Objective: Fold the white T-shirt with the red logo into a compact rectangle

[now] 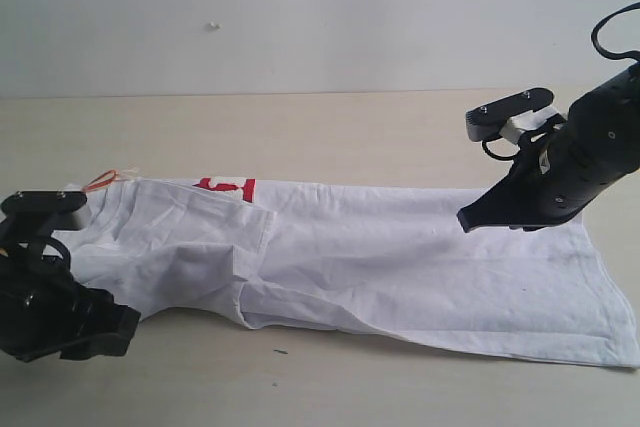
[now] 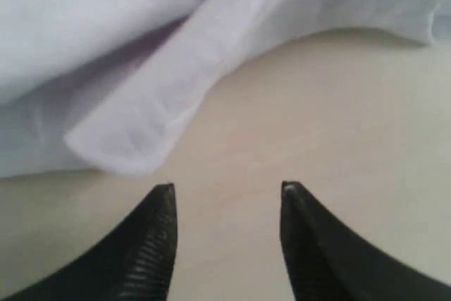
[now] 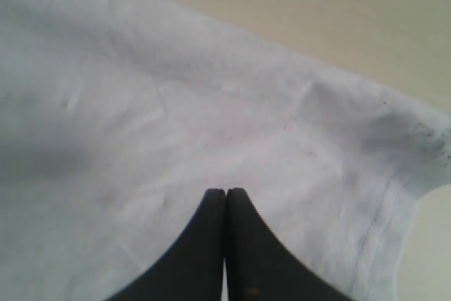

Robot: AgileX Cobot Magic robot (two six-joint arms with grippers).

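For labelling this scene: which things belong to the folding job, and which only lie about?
Job: large white cotton T-shirt; its red strip logo.
Lying about: small dark speck on the beige tabletop; small white mark on the wall.

Beige tabletop (image 1: 330, 127) w/ dark speck (image 1: 281, 352) — white wall (image 1: 400, 17) behind

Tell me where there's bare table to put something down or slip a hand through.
Bare table runs behind the white T-shirt up to the wall, and in front of it, right of the left gripper. Crowded: the shirt's band across the middle, right gripper over its right end.
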